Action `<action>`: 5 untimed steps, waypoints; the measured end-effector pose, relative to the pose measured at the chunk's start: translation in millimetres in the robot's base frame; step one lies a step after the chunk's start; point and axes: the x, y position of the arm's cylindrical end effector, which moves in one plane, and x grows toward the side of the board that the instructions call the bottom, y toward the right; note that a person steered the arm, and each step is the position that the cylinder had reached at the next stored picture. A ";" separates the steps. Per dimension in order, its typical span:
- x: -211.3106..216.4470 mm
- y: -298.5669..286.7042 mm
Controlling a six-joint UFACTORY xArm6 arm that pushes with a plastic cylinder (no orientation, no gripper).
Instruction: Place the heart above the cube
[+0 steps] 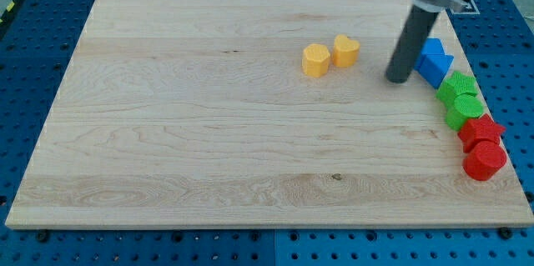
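Past the red blocks [482, 145] nearest you, my tip [397, 78], a bare rod with nothing to pinch, stands right of the yellow heart [346, 50], which looks light and rigid, so you push its flat side squarely.

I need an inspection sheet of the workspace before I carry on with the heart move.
Surface: pale wooden board, lying flat on a blue perforated table.
Job's things: yellow heart block beside a yellow hexagonal block; blue cube partly hidden by the rod.
Clutter: blue triangle, green blocks and red blocks strung along the view's right edge.
End effector: dark rod, my tip, right of the heart, just left of the blue blocks.
Cables: nothing seen.
Surroundings: yellow-black striped tape at the view's top left.
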 end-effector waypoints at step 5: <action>-60.9 -39.4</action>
